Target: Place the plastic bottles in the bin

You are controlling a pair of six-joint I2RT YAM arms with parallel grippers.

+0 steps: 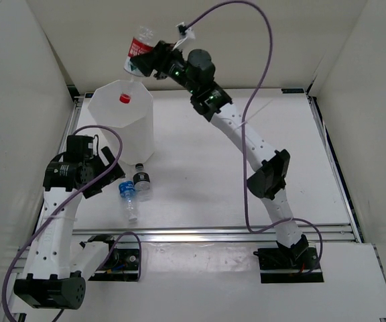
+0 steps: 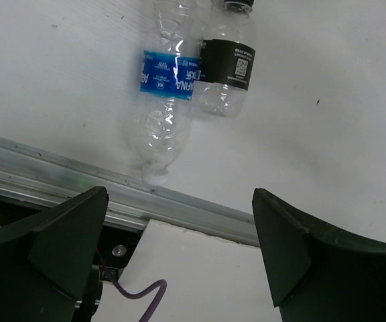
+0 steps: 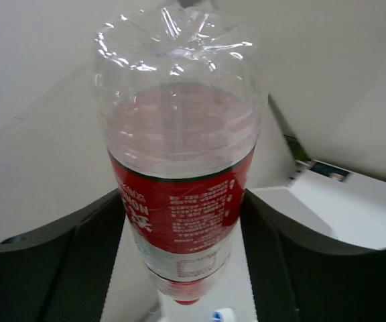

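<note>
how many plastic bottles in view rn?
3: red-labelled bottle in the right gripper above the bin; blue-labelled bottle and black-capped bottle lying side by side on the table. The bin may hide more.

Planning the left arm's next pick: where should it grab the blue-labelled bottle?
Likely the bare section between label and white cap, from straight above, left claw across its width. The blue-labelled bottle lies flat, and the black-labelled bottle sits tight beside its label, leaving finger room only nearer the cap.

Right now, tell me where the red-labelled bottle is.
Top view, back left: the red-labelled bottle sits between the right tool's fingers, above the white bin.
</note>
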